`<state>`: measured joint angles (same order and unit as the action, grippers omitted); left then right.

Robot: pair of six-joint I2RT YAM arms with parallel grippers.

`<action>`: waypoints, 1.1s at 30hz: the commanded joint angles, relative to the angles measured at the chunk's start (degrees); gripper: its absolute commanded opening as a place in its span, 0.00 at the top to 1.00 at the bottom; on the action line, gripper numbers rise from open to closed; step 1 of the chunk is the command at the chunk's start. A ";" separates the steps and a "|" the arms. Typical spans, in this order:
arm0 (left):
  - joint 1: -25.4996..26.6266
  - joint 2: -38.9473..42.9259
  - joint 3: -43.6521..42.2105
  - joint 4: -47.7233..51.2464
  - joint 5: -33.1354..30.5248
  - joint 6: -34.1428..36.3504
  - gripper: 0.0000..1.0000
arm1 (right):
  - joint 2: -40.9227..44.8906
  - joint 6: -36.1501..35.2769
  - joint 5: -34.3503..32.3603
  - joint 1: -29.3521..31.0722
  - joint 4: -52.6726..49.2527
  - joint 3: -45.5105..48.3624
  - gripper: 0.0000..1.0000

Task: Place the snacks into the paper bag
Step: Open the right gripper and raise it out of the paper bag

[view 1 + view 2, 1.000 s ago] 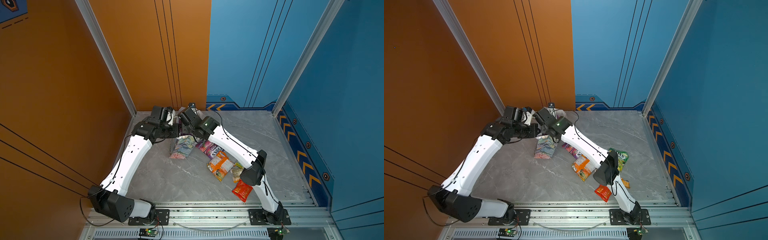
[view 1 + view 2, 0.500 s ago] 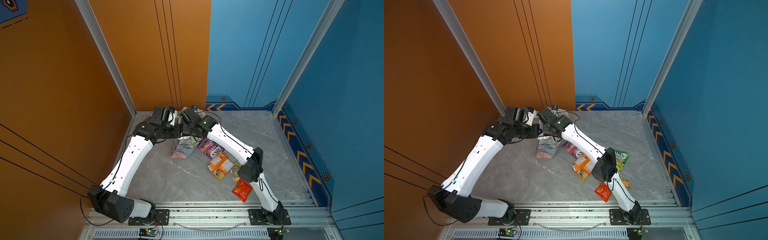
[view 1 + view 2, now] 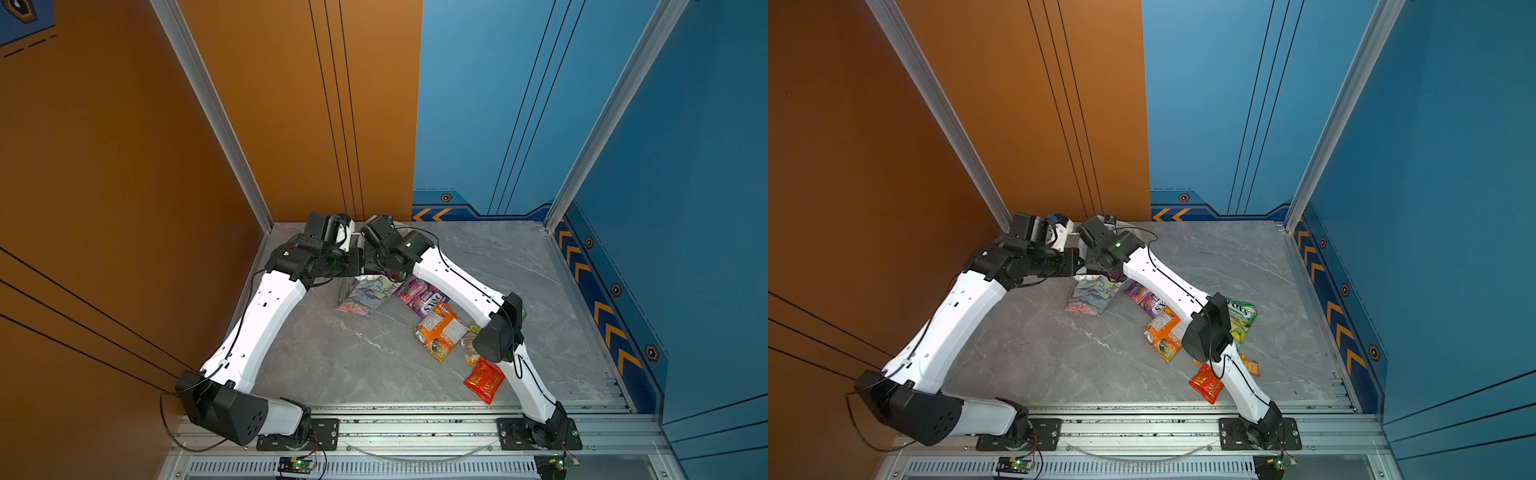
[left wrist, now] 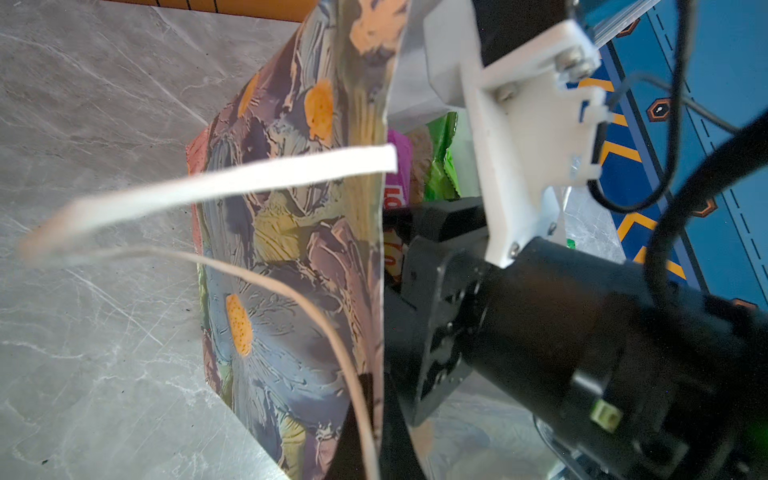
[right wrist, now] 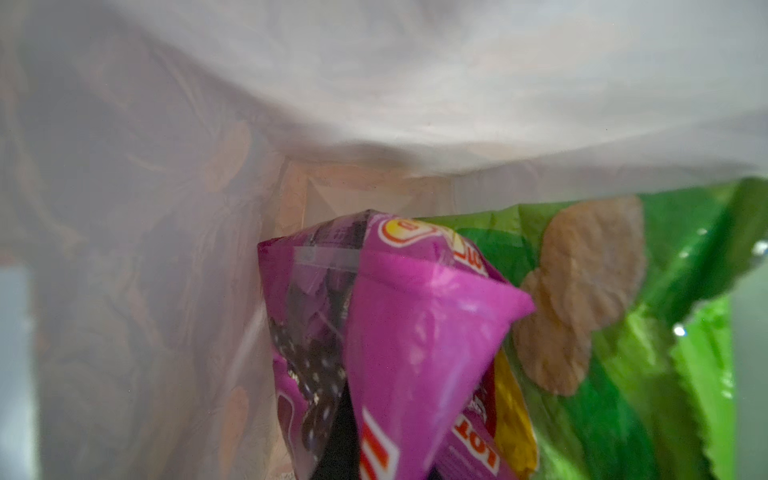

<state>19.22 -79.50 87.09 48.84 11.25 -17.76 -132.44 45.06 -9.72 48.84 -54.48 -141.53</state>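
Right arm's elbow is pulling in closer to the paper bag (image 3: pixel 360 293) than a second ago, uncovering more of the table (image 3: pixel 332 365) behind it. The bag and the loose snacks are sitting just where they were, the bag tilting near the back left corner with its mouth raised under both wrists.

Left gripper (image 4: pixel 376 419) is clamping tight on the bag's rim, white handles dangling.

The right wrist camera is giving us what the top views are missing, since the arms are covering the mouth. Inside the white walls, the right gripper (image 5: pixel 345 449) is pinching the purple grape packet (image 5: pixel 415 332), which is pressing against the green Lay's packet (image 5: pixel 623 374).

On the table, the purple Fox's packet (image 3: pixel 422 296), orange packet (image 3: pixel 440 332) and red packet (image 3: pixel 484 380) are lying out. In a top view the yellow-green Fox's packet (image 3: pixel 1241 318) is showing beside the elbow
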 commanded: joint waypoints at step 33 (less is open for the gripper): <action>0.01 0.75 -0.87 -2.30 -1.90 0.57 1.00 | 31.82 -6.60 -3.24 0.82 16.23 22.52 0.51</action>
<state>19.77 -79.50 85.86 50.83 10.48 -17.78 -105.54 40.62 -9.93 50.26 -44.31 -125.71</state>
